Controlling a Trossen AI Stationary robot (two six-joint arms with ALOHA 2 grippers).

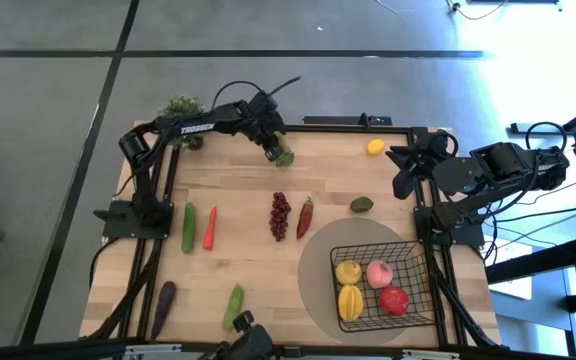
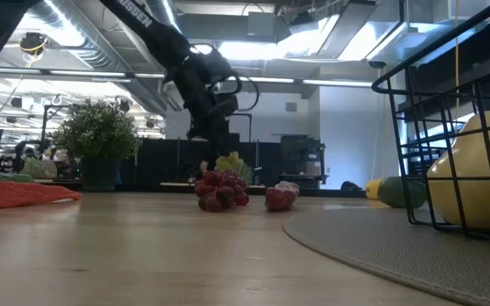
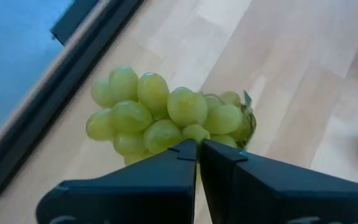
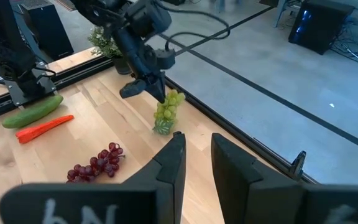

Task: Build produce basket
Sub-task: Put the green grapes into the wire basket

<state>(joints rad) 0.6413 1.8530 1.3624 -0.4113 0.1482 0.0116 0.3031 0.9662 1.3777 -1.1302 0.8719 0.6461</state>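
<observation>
L gripper (image 1: pixel 272 146) at far edge of the light wooden tabletop (image 1: pixel 238 260), jaws pinched on the bunch of pale green toy grapes (image 1: pixel 282 155). R gripper (image 1: pixel 405 172) hangs by the right rail, jaws a narrow gap apart, holding nothing. Small black wire-mesh basket (image 1: pixel 413 262) sits near-right on a round grey mat (image 1: pixel 313 275) w/ yellow, pink & red fruit inside.
</observation>
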